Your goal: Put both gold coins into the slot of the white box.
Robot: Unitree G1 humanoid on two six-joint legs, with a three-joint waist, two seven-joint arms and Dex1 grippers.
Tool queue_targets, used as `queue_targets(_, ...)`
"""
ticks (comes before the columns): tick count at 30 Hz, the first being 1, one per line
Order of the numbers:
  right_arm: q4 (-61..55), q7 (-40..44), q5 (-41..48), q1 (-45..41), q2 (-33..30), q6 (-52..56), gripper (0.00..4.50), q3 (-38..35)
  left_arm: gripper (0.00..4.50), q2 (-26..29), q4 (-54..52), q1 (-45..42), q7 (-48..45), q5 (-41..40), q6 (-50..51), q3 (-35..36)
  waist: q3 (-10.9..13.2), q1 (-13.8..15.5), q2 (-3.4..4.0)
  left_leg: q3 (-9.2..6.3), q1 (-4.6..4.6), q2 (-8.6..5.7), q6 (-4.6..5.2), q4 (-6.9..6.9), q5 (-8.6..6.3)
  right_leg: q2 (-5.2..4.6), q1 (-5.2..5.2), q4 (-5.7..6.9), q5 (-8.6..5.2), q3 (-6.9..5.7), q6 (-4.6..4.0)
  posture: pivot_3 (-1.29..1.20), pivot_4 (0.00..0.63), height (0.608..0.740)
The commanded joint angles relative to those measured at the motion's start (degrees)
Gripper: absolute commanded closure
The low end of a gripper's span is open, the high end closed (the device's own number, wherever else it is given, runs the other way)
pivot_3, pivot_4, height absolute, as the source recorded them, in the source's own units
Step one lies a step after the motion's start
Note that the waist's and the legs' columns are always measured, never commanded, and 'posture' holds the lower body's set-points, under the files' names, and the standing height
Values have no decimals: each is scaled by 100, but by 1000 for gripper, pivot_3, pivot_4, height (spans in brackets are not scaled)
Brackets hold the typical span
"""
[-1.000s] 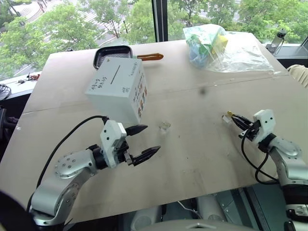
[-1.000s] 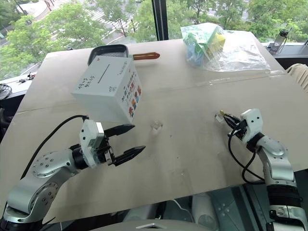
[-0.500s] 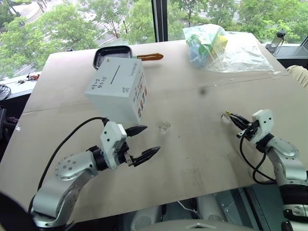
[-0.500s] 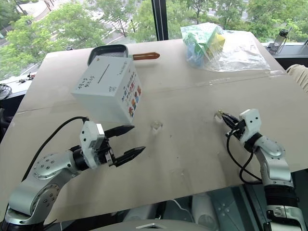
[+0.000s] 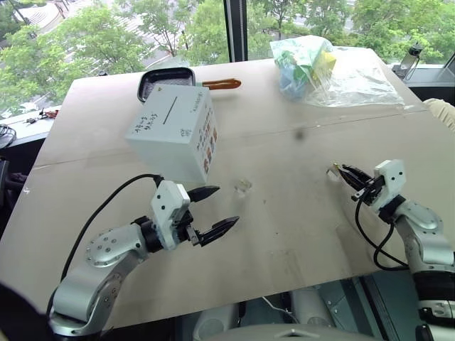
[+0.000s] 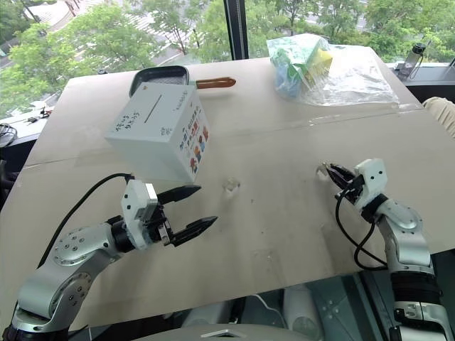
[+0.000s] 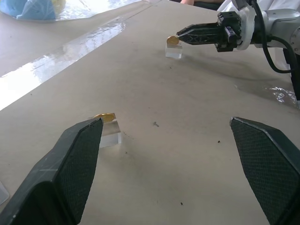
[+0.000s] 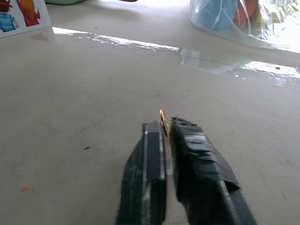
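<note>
Your right hand (image 5: 338, 169), at about 4 o'clock on the table (image 5: 298, 234), is nearly closed with the first gold coin (image 8: 162, 119) standing edge-up in the narrow gap at its very tip. You cannot tell from here whether the coin is truly clamped or only sitting between the pads. That is the main risk: the hold, if there is one, is on a thin rim right at the end of the hand, so a lift or a quick swing could let the coin twist, slip out and roll off the table. The coin looks to be still over its clear block (image 7: 174, 50), so a low sideways pull could also tip or drag that block. Your left hand (image 5: 226, 205), at 7 o'clock, hangs wide open and empty, with the second gold coin (image 7: 105, 116) on its own small block just at 2 o'clock of it, near the table's centre; a careless reach could knock it away. The white box (image 5: 173, 131) sits at 10 o'clock, well apart from the right hand, and its slot (image 5: 168, 110) is a thin line, so a tilted coin would likely catch on the lid.
</note>
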Motion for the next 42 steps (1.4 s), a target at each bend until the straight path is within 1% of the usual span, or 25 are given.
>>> queue_targets(1,-19,-45,19,-137,-20,-144,2317,-115,73,-14,-106,39,21,8,-141,52,0,0,0,-1,0,0,0,0,0,0,0,0,0,0,0,0,150,721)
queue_targets(16,348,36,-150,-355,-47,-34,2317,63,73,-23,-166,151,106,21,-188,62,1,0,1,0,0,0,0,0,0,0,0,0,0,0,0,0,150,721)
queue_targets(17,353,48,-149,-354,-53,-29,2824,62,73,-28,-182,167,118,20,-187,64,1,-1,1,0,-1,0,0,0,0,0,0,0,0,1,0,0,150,721)
queue_targets(18,361,56,-151,-356,-57,-30,3071,63,73,-29,-192,179,127,22,-188,64,1,-1,1,0,-1,0,0,0,0,0,0,0,0,1,0,0,150,721)
queue_targets(21,376,69,-151,-362,-55,-83,4449,51,73,-33,-209,220,148,29,-198,57,0,-2,1,1,0,0,0,0,0,0,0,0,0,2,0,0,150,721)
queue_targets(29,211,143,-78,-308,-27,-137,4449,14,73,-94,-208,253,200,12,-210,42,1,-2,1,1,0,0,0,0,0,0,0,0,0,1,0,0,150,721)
queue_targets(31,42,191,81,-317,15,-51,4449,-25,73,-209,-190,209,283,-82,-183,75,1,-3,1,0,0,0,0,0,0,0,0,0,0,1,0,0,150,721)
queue_targets(32,-115,235,255,-328,58,95,4449,-37,73,-308,-183,153,354,-199,-149,108,1,-4,2,0,0,0,0,0,0,0,0,0,0,1,0,0,150,721)
queue_targets(35,-839,360,1051,-396,214,940,4449,22,73,-755,-173,-112,745,-897,142,244,1,1,2,-3,-2,1,1,0,0,-1,0,0,0,2,0,0,150,721)
queue_targets(38,-1354,316,1588,-458,294,1679,4449,80,73,-889,-277,-203,908,-1494,519,227,1,-9,2,-12,-3,1,0,3,0,-1,0,1,1,3,1,0,150,721)
queue_targets(40,-2049,169,2613,-575,477,2685,4449,239,73,-1191,-311,-369,1131,-2612,796,171,2,-3,3,-12,-3,1,0,2,-1,-1,0,1,0,3,1,0,150,721)
queue_targets(41,-2296,90,2998,-622,551,3060,4449,291,73,-1303,-314,-430,1226,-3029,896,141,2,-1,1,-16,-7,1,1,2,-1,-2,-1,1,0,5,1,0,150,721)
queue_targets(42,-2487,21,3313,-662,613,3359,4449,336,73,-1374,-300,-473,1259,-3254,984,84,3,-4,0,-19,-8,1,1,3,-1,-2,-1,0,0,5,1,0,150,721)
